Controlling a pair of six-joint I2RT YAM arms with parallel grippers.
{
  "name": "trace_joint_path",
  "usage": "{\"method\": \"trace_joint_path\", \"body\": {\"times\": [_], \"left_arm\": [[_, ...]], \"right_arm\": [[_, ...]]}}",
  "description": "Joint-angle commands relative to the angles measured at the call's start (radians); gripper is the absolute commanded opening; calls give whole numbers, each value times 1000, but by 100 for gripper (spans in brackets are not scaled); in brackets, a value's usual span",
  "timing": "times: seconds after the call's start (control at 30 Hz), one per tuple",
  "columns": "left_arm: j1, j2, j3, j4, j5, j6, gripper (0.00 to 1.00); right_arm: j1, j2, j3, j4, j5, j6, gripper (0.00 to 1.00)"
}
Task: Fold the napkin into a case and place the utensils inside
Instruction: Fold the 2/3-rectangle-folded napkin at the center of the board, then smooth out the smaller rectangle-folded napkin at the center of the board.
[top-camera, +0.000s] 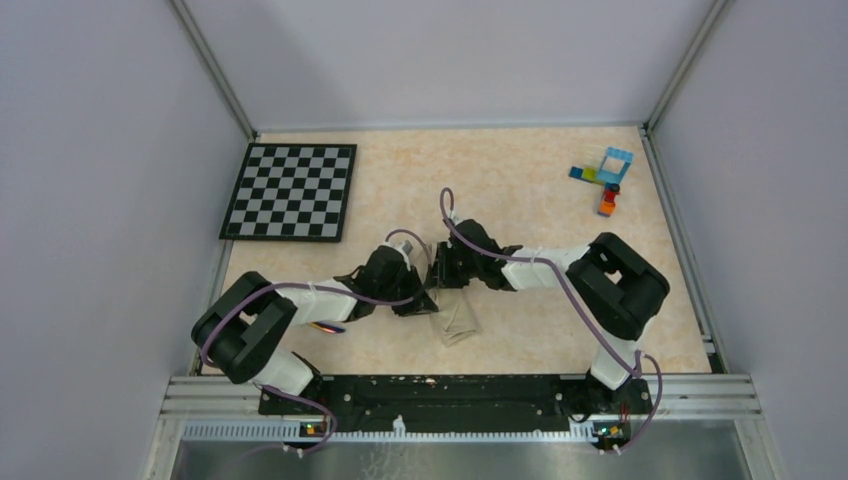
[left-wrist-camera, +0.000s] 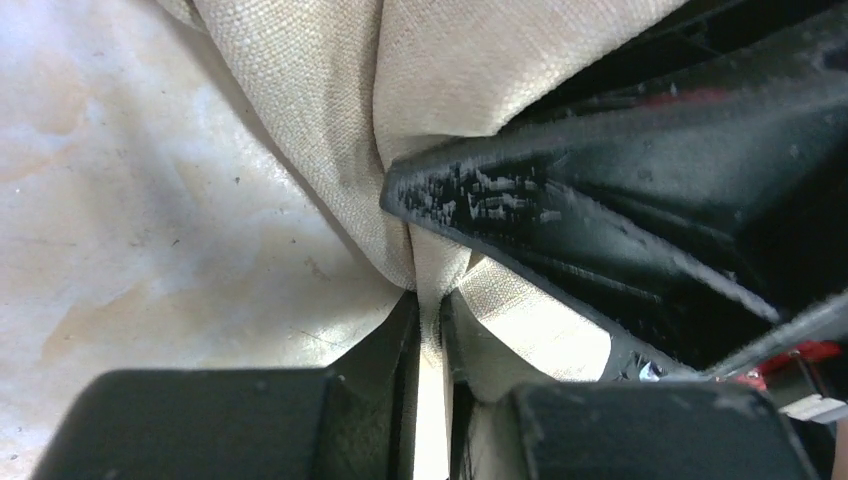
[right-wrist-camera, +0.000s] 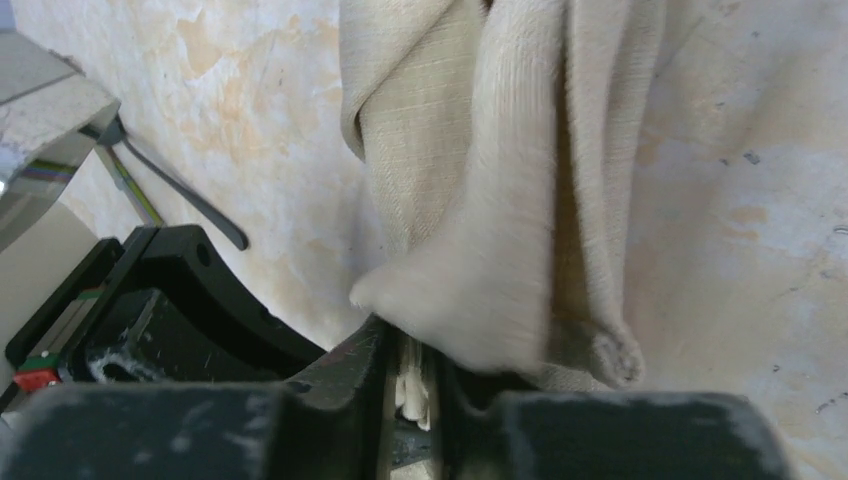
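Top view: shows napkin (top-camera: 457, 320) folded narrow, lying nearer & well right of chequered board (top-camera: 290, 190), long axis pointing toward near edge. Puts left gripper (top-camera: 425, 300) & right gripper (top-camera: 443, 275) both at its middle, just beside each other, left on board side.

Left wrist: shows fingers (left-wrist-camera: 385, 350) nearly shut, pinching thin cloth fold btwn, rest fanning out ahead.

Right wrist: shows fingers (right-wrist-camera: 360, 365) likewise nearly closed on cloth edge, napkin stretching straight ahead; slim dark utensil (right-wrist-camera: 180, 195) off toward board side. Prob equal reach for both.
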Motion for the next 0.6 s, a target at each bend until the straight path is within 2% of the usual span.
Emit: {"method": "trace_joint_path", "body": {"times": [0.0,0.17,0.27,0.57], "left_arm": [[-3,13,-32,-55,-90,13,15],[-4,-13,-48,-51,-88,18,13],[-5,-24,-50,-54,-88,24,13],[-4,-29,-44,-65,-87,31,11]], "right_arm": [[-22,-52,18,11,-82,14,24],[-95,-143,-4,-9,-158,0,49],[-131,-166,-9,-11,-170,-44,61],[-175,-118,54,-32,-131,-125,70]]}}
